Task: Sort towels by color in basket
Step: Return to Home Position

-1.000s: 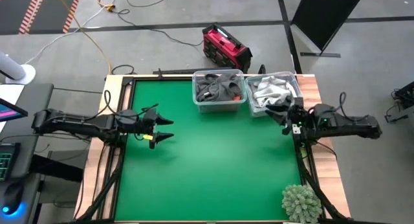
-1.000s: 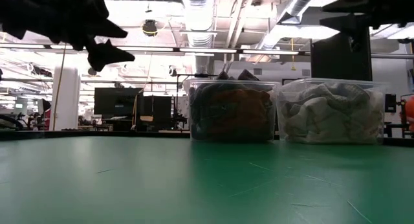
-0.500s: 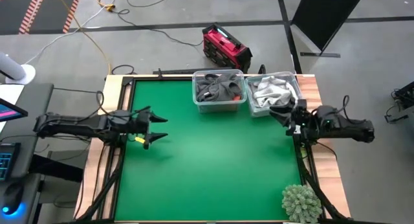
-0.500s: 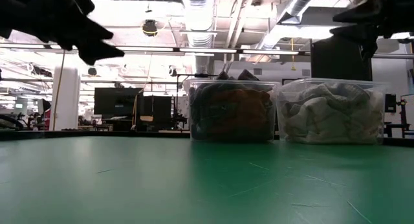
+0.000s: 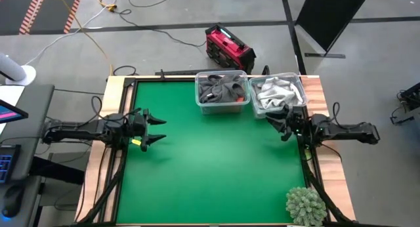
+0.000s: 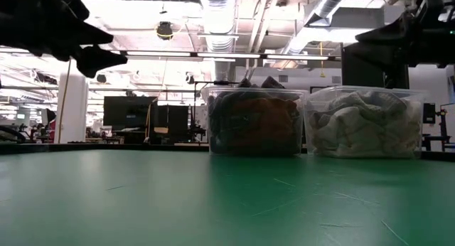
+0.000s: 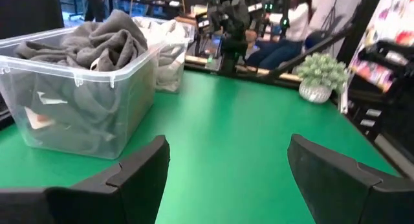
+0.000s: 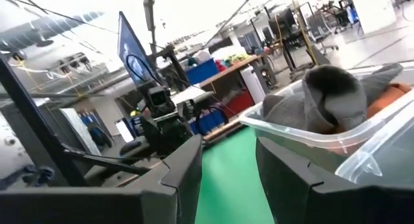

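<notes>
Two clear bins stand side by side at the table's far edge. The left bin (image 5: 222, 92) holds dark grey towels (image 7: 97, 39) with rust-orange cloth low inside it (image 6: 266, 114). The right bin (image 5: 278, 93) holds light grey and white towels (image 6: 359, 118). My left gripper (image 5: 161, 130) hovers open over the table's left part, pointing right, and is empty. My right gripper (image 5: 274, 122) hovers open just near of the right bin, pointing left, also empty. In the right wrist view, a bin rim (image 8: 304, 130) shows past the right gripper (image 8: 229, 179).
A green spiky plant ball (image 5: 305, 206) sits at the table's near right corner. The green mat (image 5: 216, 161) between the arms is bare. A red box (image 5: 228, 48) lies on the floor beyond the far edge. A person sits beyond the table (image 7: 294, 30).
My left gripper has drawn back toward the table's left edge, staying open. My right gripper has stayed by the right bin's near corner, only sinking a little. The towels and bins have stayed put.
</notes>
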